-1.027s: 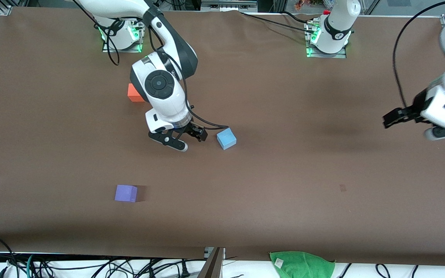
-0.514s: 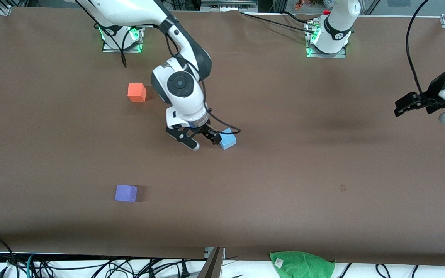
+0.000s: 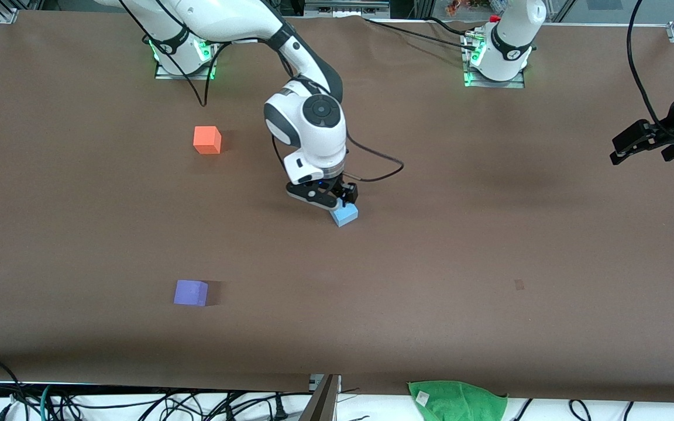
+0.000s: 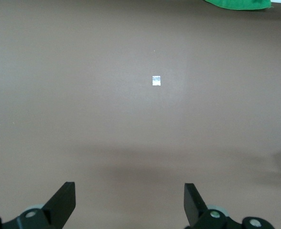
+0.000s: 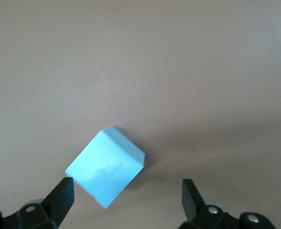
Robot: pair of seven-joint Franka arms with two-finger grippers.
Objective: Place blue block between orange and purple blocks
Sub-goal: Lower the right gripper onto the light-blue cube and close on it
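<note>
The light sky-blue block (image 3: 344, 215) sits on the brown table near the middle. My right gripper (image 3: 330, 200) hangs open just over it; in the right wrist view the blue block (image 5: 105, 166) lies ahead of the open fingers (image 5: 62, 196), close to one of them and not between them. The orange block (image 3: 207, 140) sits toward the right arm's end, near the robots' bases. The purple block (image 3: 191, 292) sits nearer the front camera, in line with the orange one. My left gripper (image 3: 647, 143) is open and empty, up over the left arm's end of the table.
A green cloth (image 3: 457, 400) lies at the table's front edge and also shows in the left wrist view (image 4: 238, 4). A small pale mark (image 4: 156, 81) is on the table below the left gripper. Cables run along the front edge.
My right gripper has moved from just short of the blue block toward the left arm's end and now sits over the blue block. My left gripper has drawn farther toward its end of the table.
</note>
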